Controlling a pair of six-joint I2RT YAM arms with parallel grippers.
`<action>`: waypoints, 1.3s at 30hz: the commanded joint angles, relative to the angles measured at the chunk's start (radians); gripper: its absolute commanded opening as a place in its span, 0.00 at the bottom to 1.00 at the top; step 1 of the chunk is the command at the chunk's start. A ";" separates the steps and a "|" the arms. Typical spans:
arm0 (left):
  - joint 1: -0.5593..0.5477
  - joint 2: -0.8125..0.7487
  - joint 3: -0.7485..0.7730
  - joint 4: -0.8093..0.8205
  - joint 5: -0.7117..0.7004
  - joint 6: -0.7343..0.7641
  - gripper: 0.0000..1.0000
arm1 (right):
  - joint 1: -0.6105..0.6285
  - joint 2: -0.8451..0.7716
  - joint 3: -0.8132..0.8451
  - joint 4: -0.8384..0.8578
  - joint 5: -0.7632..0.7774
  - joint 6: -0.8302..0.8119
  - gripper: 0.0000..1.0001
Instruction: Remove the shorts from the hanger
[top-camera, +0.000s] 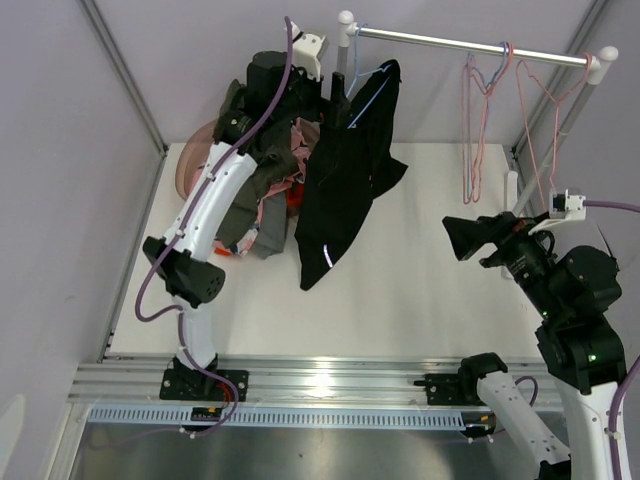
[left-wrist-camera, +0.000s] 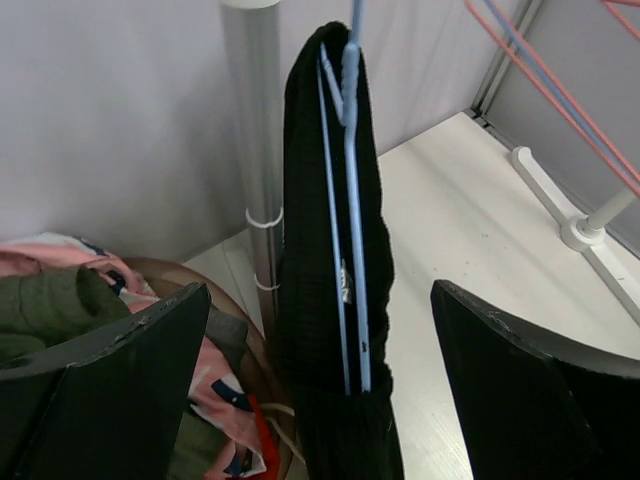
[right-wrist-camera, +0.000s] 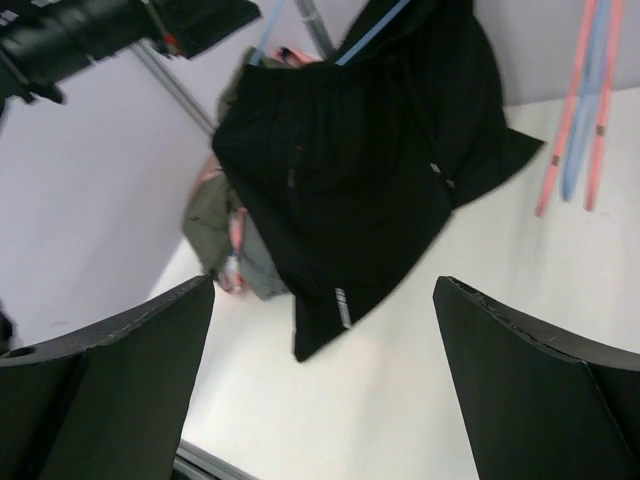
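Black shorts (top-camera: 345, 180) hang on a blue hanger (top-camera: 372, 85) at the left end of the rack's rail (top-camera: 470, 42). My left gripper (top-camera: 335, 98) is open, up by the top of the shorts. In the left wrist view the shorts (left-wrist-camera: 320, 250) and the hanger (left-wrist-camera: 352, 210) stand between the spread fingers (left-wrist-camera: 110, 400), which are not closed on them. My right gripper (top-camera: 460, 238) is open and empty, raised at the right, facing the shorts (right-wrist-camera: 350, 170). Olive, pink and orange shorts lie piled (top-camera: 262, 195) to the left.
The pile sits in a brown basket (top-camera: 192, 155) by the rack's left pole (left-wrist-camera: 255, 150). Empty pink and blue hangers (top-camera: 482, 110) hang toward the rail's right end, with another pink one (top-camera: 538, 130). The rack's right post (top-camera: 565, 120) stands near my right arm.
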 joint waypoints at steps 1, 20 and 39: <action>0.003 -0.082 0.026 0.007 -0.015 -0.048 0.98 | 0.007 0.029 -0.056 0.198 -0.092 0.095 0.99; 0.004 -0.955 -0.982 0.159 -0.104 -0.182 0.99 | 0.223 1.184 0.835 0.467 -0.029 0.081 0.99; -0.001 -1.013 -1.107 0.194 -0.038 -0.226 0.98 | 0.284 1.385 0.949 0.553 0.070 0.138 0.00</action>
